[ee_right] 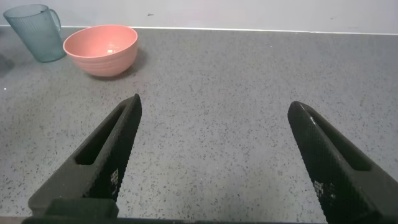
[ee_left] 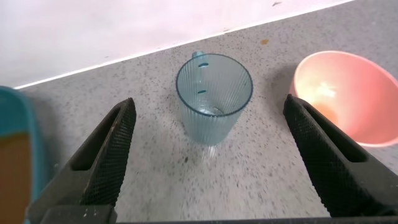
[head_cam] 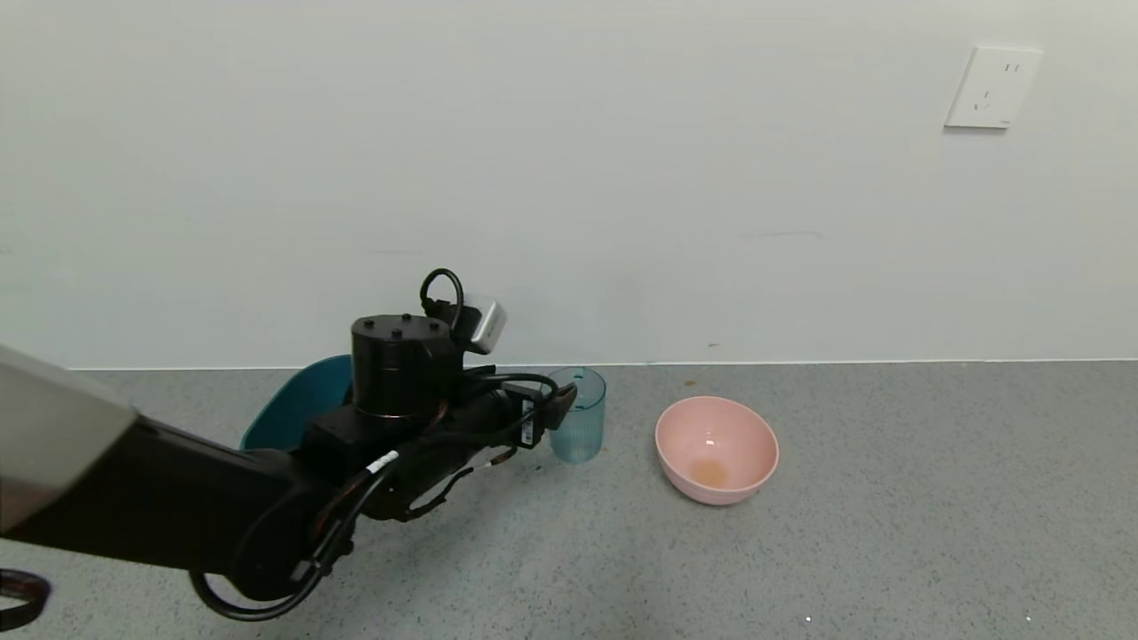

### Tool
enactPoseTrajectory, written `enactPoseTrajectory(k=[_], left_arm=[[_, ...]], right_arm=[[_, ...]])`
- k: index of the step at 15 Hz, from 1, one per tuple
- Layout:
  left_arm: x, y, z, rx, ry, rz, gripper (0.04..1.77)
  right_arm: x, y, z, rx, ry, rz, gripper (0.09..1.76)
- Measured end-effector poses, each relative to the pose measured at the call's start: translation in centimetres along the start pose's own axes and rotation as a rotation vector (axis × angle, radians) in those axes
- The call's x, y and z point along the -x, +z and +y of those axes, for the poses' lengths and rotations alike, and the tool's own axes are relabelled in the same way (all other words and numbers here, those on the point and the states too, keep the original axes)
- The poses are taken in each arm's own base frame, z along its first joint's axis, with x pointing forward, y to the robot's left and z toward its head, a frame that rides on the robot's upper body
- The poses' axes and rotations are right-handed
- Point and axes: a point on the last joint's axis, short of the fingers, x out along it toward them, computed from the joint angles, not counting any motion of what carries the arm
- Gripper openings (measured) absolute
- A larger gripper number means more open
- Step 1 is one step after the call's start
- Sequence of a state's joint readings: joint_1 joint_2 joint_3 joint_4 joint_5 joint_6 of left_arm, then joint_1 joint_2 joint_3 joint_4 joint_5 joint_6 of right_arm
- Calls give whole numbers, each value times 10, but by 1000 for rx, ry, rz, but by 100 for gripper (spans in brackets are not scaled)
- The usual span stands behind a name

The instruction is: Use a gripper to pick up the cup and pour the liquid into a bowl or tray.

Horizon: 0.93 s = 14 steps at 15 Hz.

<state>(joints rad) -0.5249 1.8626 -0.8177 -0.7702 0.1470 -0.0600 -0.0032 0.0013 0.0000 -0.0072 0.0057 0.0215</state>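
Observation:
The blue-green ribbed cup [head_cam: 578,414] stands upright on the grey counter and looks empty. My left gripper [head_cam: 562,402] is open right beside it. In the left wrist view the cup [ee_left: 213,109] stands in the gap ahead of the two spread fingers [ee_left: 115,146], touching neither, with the left gripper [ee_left: 210,104] not yet around it. The dark teal tray [head_cam: 298,402] lies behind the left arm, mostly hidden. Its edge [ee_left: 7,99] shows in the left wrist view with reddish-brown liquid [ee_left: 13,165] in it. My right gripper [ee_right: 215,102] is open and empty over bare counter, far from the cup [ee_right: 38,32].
A round pink bowl [head_cam: 717,449] with a faint orange stain sits right of the cup; it also shows in the wrist views [ee_left: 348,93] [ee_right: 101,48]. The white wall runs close behind the cup and tray. A wall socket [head_cam: 991,87] is high at right.

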Motion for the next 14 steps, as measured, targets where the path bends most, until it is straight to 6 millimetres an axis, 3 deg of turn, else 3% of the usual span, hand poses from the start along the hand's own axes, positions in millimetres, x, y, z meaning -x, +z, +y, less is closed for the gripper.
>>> enactPoseTrajectory(k=[3, 7, 11, 14], left_arm=[[47, 20, 5, -3, -3, 27, 170], [122, 32, 15, -8, -6, 72, 171], [210, 30, 29, -11, 2, 95, 171], [271, 15, 39, -16, 7, 85, 171]], right_arm=[[0, 0, 0, 1, 0, 0, 171], [0, 0, 0, 0, 0, 0, 171], [0, 0, 0, 1, 0, 0, 171], [0, 0, 0, 0, 0, 0, 171]])
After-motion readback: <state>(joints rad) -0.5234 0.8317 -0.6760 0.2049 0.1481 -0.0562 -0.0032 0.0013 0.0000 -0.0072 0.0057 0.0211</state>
